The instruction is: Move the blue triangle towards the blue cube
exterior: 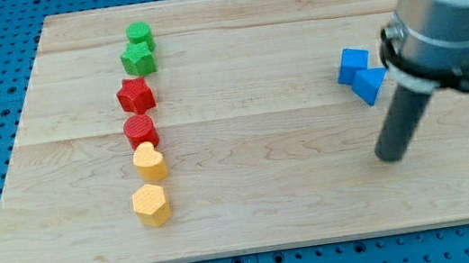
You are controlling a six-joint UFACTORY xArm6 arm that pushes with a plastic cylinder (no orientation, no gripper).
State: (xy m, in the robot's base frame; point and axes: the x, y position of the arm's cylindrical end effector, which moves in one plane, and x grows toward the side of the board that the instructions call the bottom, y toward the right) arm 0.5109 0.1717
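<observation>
The blue cube (352,64) sits on the wooden board (267,173) at the view's right. The blue triangle (370,84) lies right against it, just below and to its right; the two touch. My tip (390,156) rests on the board below the blue triangle, a short way off and a little to its right, touching no block. The rod rises from it up to the arm's grey and white body (441,13) at the view's top right.
A column of blocks runs down the view's left: a green cylinder (140,33), a green star (138,59), a red star (135,96), a red cylinder (141,129), a yellow heart (150,162) and a yellow hexagon (151,204). The board's right edge is well off to the right of my tip.
</observation>
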